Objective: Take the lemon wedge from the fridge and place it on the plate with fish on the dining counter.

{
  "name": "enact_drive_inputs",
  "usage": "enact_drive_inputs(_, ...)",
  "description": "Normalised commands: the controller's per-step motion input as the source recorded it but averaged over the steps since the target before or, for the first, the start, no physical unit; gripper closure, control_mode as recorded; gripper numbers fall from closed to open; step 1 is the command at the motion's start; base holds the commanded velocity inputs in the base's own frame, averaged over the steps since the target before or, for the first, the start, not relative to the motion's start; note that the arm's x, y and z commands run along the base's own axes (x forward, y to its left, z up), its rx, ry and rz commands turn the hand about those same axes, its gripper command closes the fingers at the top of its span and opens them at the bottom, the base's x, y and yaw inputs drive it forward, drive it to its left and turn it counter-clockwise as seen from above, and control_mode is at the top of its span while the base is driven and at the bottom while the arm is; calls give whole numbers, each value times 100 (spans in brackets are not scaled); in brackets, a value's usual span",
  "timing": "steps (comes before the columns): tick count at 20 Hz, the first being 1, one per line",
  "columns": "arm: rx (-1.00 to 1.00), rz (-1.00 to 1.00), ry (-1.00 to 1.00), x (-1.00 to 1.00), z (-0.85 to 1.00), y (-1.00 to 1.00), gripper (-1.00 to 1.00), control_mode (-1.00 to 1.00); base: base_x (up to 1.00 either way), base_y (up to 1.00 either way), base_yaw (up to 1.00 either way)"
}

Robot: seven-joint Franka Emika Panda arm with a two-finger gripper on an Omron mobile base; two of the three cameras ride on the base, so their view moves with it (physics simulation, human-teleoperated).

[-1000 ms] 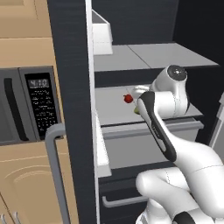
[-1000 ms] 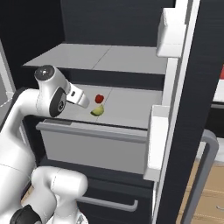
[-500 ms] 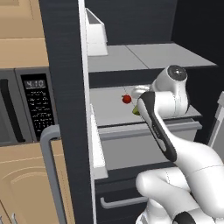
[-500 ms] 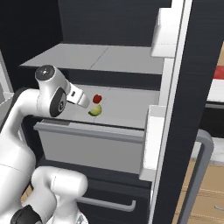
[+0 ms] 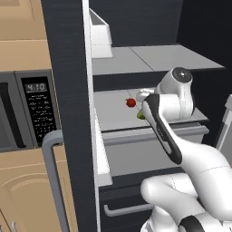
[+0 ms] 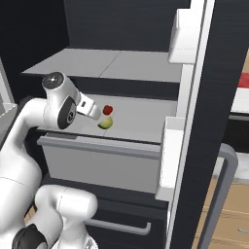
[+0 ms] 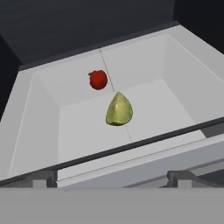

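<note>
Base cams shifted slightly since earlier frames, fridge door edge now further left in left base view; arm pose approx unchanged. Fridge point(image 5: 68, 113) open, grey-white interior. Lemon wedge point(image 7: 119, 109) on shelf above drawer point(image 7: 183, 83), near centre, untouched. Small red fruit point(image 7: 98, 79) just behind it, apart. Gripper point(image 6: 99, 115) hovers above drawer front, close to wedge point(image 6: 105, 123), no contact; fingers point(image 7: 179, 177) spread wide, nothing between. Microwave point(image 5: 27, 108) left of fridge. Wedge partly hidden by arm in left base view.

"4:10" — microwave point(image 5: 27, 111) display
</note>
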Motion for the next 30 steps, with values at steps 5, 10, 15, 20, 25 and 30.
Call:
enact_drive_inputs(5,0,0,13,17,-18,-27,-100,-100,0,0,0)
enact_drive_inputs(10,-1,0,18,18,-22,-9,-100,-100,0,0,0)
enact_drive_inputs(15,-2,0,8,5,-25,0,-100,-100,0,0,0)
enact_drive_inputs(20,-6,0,0,15,-56,2,-100,-100,0,0,0)
enact_drive_inputs(25,0,0,0,37,-21,4,-100,-100,0,0,0)
enact_drive_inputs(30,0,0,0,66,-3,1,-100,-100,0,0,0)
